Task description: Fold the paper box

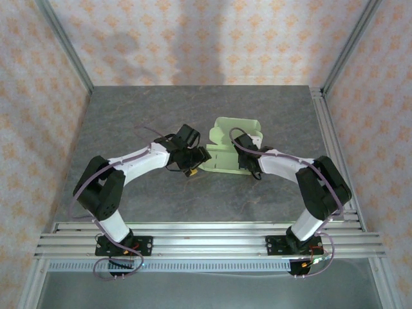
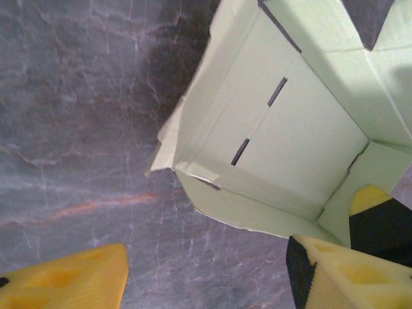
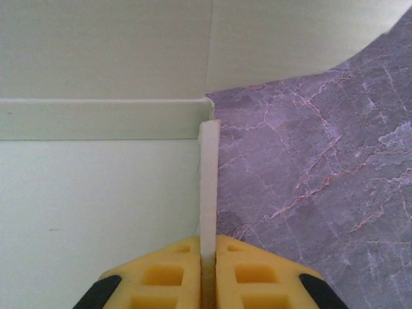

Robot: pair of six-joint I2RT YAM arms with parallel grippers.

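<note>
Soft, even light came from above. In the top view, faint shadows lay on the table (image 1: 212,193) and a dim smear darkened the back wall (image 1: 219,55). Both wrist views were slightly soft. The box (image 2: 290,141) looked washed out and cast a dark shadow beside it.

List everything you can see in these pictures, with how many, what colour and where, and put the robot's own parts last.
pale yellow-green card paper box: one, pale yellow-green, partly folded with walls up, mid-table between the arms.
grey marbled table top: one, grey with pinkish veins, under the box.
patterned wall panels: three, cream with orange motifs, behind and beside the table.
aluminium rails: several, silver, near edge, carrying the arm bases.
left arm: one, white and black, left of the box.
right arm: one, white and black, right of the box.
left pincer: one, yellow fingers, open, by the box's corner.
right pincer: one, yellow fingers, shut on a box wall edge.
</note>
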